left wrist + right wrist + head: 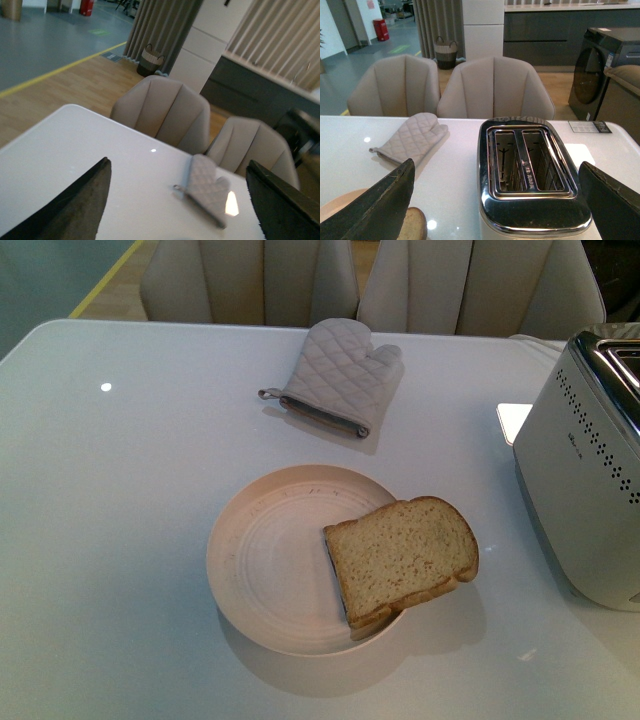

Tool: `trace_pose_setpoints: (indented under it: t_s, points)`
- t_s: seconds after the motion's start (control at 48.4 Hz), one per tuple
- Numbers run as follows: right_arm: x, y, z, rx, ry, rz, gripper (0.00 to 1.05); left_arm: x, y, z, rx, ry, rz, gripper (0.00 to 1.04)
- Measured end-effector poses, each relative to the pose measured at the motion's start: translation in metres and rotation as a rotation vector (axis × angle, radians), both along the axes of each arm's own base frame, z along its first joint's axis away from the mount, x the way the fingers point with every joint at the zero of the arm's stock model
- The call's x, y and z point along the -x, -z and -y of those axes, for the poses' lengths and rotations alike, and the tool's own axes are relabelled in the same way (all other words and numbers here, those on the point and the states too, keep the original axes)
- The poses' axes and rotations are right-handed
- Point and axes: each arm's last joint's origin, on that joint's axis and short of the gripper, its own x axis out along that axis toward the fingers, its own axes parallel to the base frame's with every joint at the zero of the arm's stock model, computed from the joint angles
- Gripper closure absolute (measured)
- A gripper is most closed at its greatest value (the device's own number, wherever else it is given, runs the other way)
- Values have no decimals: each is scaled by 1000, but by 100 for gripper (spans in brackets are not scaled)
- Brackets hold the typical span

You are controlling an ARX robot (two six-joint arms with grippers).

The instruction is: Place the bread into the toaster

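Observation:
The bread (402,558), a tan slice with a brown crust, lies on the right side of a round cream plate (270,558) and overhangs its rim. A corner of the bread (415,224) shows in the right wrist view. The silver-white toaster (590,465) with dotted sides stands at the table's right edge. Its chrome top with two empty slots (530,162) lies ahead of and below my right gripper's (500,202) open fingers, which point level. My left gripper (182,200) is open and empty above the table. Neither arm shows in the front view.
A quilted grey oven mitt (340,375) lies at the table's far side, also in the left wrist view (206,187) and right wrist view (412,137). Two beige chairs (350,280) stand behind the table. A small white card (515,420) lies left of the toaster.

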Motion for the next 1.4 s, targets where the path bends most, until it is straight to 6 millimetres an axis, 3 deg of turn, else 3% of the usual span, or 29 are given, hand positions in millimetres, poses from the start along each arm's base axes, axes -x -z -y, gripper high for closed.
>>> trace_pose_setpoints:
  t_s: [0.103,0.454,0.681,1.074,1.404]
  points:
    - [0,0,0,0,-1,0,9,5,12,1,-229,-2,-19,47]
    - [0,0,0,0,-1,0,9,16,23,1,-334,-4,-13,102]
    - [0,0,0,0,0,0,9,23,33,1,-341,-6,-3,102]
    - [0,0,0,0,-1,0,9,37,36,1,-341,-4,-10,102]
    - [0,0,0,0,-1,0,9,38,36,1,-341,-5,-2,100]
